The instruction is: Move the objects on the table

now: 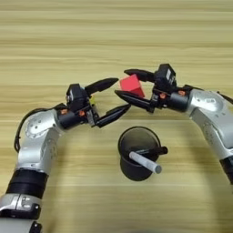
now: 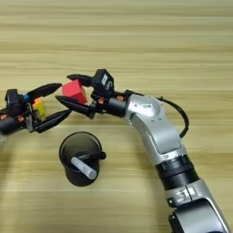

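Nearest us, toward the near edge of the desk [image 1: 54, 41], stands the black cup [image 1: 136, 157], upright, with the grey-white marker [image 1: 145, 162] leaning out over its rim and the thin black pen [image 1: 154, 150] lying across its top. Beyond the cup, around mid-desk, we note both grippers meeting tip to tip. Right gripper [image 1: 125, 83], reaching in from the right edge, has its two fingers spread on either side of the red cube [image 1: 132, 85]; whether they press it we cannot tell. Left gripper [image 1: 122, 94], coming from the left edge, has its fingers wide apart and holds nothing. In the right eye view a blue-orange-yellow block [image 2: 38, 107] sits just behind the left gripper
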You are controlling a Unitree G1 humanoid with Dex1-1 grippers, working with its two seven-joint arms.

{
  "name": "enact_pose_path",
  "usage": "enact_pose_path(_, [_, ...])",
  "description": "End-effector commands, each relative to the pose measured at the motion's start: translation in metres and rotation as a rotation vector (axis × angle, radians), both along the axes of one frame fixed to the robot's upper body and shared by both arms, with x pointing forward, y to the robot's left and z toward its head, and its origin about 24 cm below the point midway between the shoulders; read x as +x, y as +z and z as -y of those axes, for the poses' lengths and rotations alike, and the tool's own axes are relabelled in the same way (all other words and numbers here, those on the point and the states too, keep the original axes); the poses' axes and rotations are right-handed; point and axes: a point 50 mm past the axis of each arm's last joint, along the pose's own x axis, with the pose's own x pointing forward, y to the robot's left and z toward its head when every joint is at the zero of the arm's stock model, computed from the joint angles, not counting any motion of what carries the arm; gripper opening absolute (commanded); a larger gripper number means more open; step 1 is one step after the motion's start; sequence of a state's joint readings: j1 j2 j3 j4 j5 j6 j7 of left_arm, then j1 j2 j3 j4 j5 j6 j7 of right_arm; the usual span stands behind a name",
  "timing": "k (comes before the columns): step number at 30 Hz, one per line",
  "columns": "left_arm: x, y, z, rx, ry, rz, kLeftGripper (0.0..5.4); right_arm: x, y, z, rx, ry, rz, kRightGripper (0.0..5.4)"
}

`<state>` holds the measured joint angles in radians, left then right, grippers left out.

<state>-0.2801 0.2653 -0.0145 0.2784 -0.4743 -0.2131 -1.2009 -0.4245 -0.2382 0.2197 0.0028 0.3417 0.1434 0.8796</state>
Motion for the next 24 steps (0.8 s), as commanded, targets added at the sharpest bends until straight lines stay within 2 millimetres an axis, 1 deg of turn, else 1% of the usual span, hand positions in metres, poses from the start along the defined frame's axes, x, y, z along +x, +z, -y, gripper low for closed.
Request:
enact_pose_path(1, [0.003,0.003,0.0,0.02,0.006,0.023,4.86,0.009,0.01,0.014,-0.004,-0.058,0.029,3.13])
enact_pose_path(3, [0.003,0.003,-0.001,0.021,0.007,0.022,4.95,0.012,0.013,0.024,0.001,-0.095,0.037,3.13])
enact_pose_path(8, [0.003,0.001,-0.001,0.025,0.013,0.019,5.39,0.016,0.019,0.05,0.012,-0.185,0.055,3.13])
enact_pose_path(11, [0.003,0.001,-0.002,0.026,0.018,0.019,5.4,0.013,0.018,0.066,0.021,-0.228,0.056,3.13])
enact_pose_path(14, [0.003,0.001,-0.003,0.027,0.023,0.019,5.4,0.007,0.006,0.08,0.027,-0.267,0.03,3.12])
enact_pose_path(19, [0.005,0.002,-0.006,0.03,0.037,0.022,5.4,-0.01,-0.043,0.116,0.026,-0.422,-0.105,3.12])
enact_pose_path(21, [0.006,0.003,-0.008,0.031,0.044,0.022,5.4,-0.014,-0.056,0.127,0.022,-0.467,-0.138,3.12])
enact_pose_path(24, [0.007,0.003,-0.012,0.031,0.058,0.022,5.4,-0.017,-0.07,0.143,0.023,-0.525,-0.168,3.12])
